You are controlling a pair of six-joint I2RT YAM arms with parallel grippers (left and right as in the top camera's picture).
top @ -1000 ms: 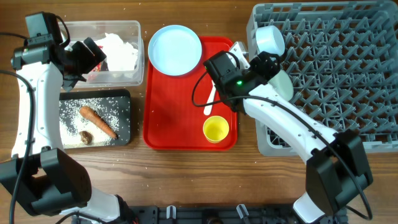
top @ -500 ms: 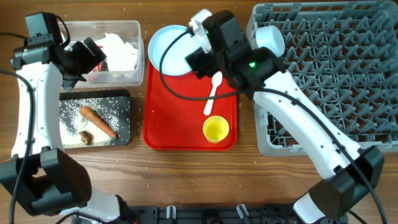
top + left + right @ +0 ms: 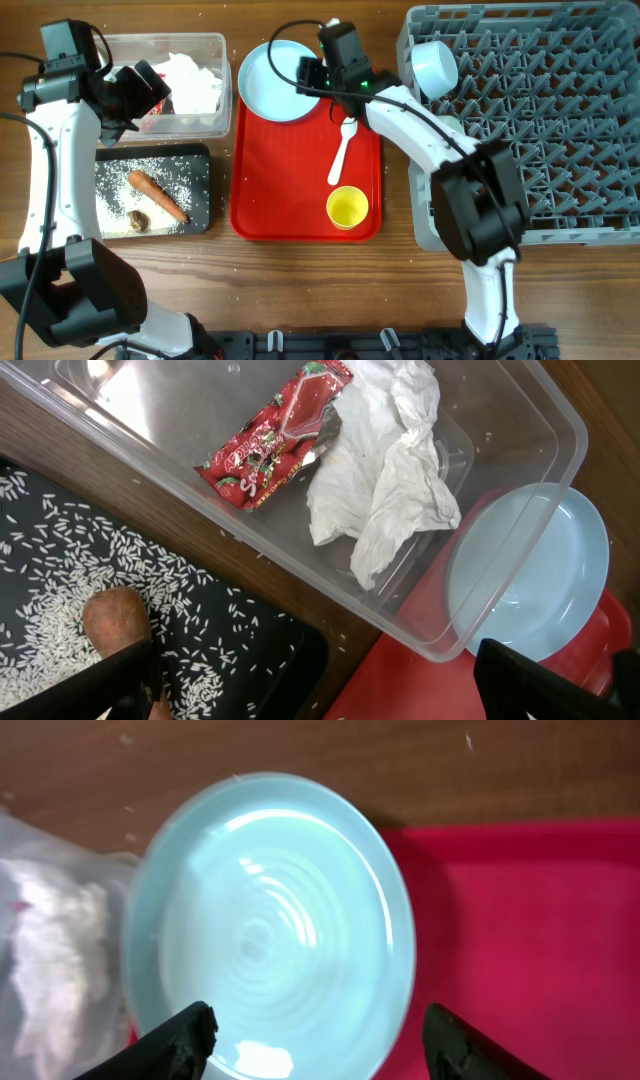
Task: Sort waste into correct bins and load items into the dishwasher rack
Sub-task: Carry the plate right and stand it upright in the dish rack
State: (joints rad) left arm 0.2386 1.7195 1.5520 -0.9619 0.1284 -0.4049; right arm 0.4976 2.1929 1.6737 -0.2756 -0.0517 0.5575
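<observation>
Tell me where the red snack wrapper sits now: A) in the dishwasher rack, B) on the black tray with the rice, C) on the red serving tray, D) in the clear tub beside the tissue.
D: the left wrist view shows the red wrapper lying in the clear tub next to the crumpled tissue.
</observation>
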